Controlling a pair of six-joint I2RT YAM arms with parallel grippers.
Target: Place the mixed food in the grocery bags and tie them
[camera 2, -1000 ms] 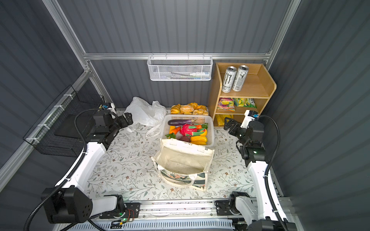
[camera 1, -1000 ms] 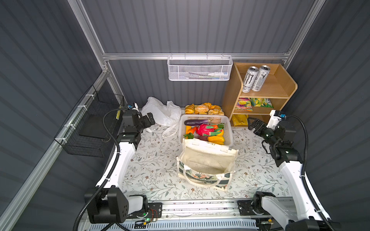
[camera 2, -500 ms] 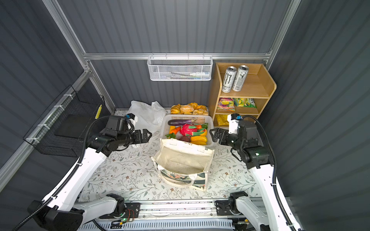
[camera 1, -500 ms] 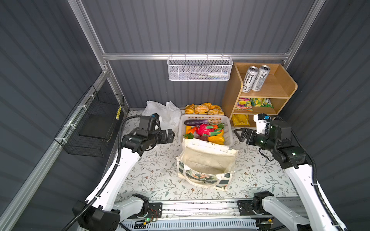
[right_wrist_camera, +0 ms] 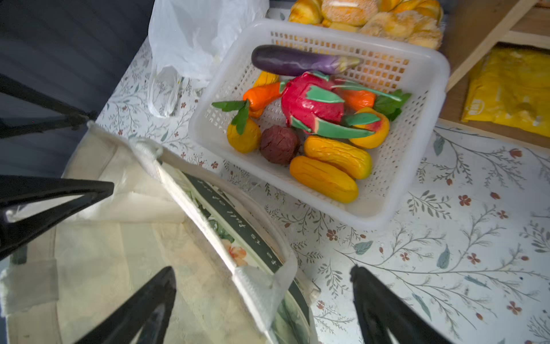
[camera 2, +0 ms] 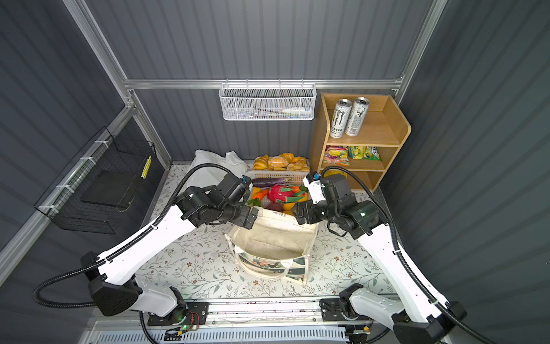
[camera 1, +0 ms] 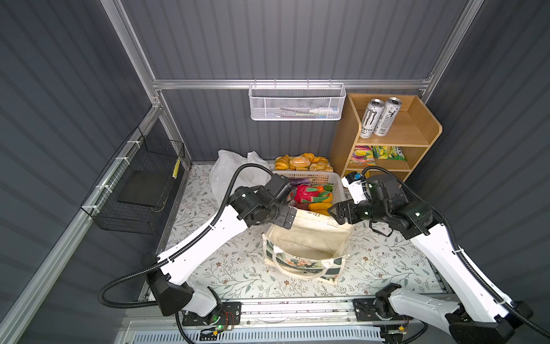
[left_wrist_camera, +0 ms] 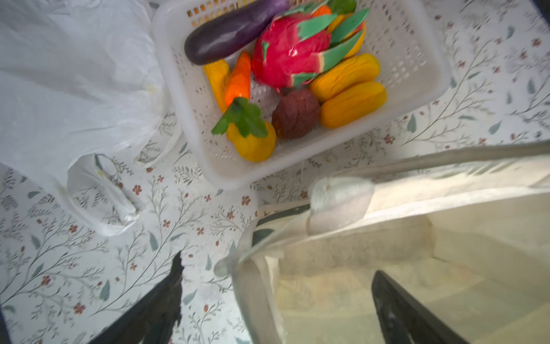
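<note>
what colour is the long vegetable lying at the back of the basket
Dark glossy purple: the eggplant, clearest in the right wrist view.

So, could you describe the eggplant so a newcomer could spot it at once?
Find the wooden shelf at the back right; beside it stands a white basket of toy produce. The eggplant lies along its far wall, the only long, dark purple piece there.

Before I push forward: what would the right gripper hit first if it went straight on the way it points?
Most likely the tote bag: its rim corner lies between the open fingers of the right gripper, one over the bag's inside, one over the tablecloth. How far off is unclear.
</note>
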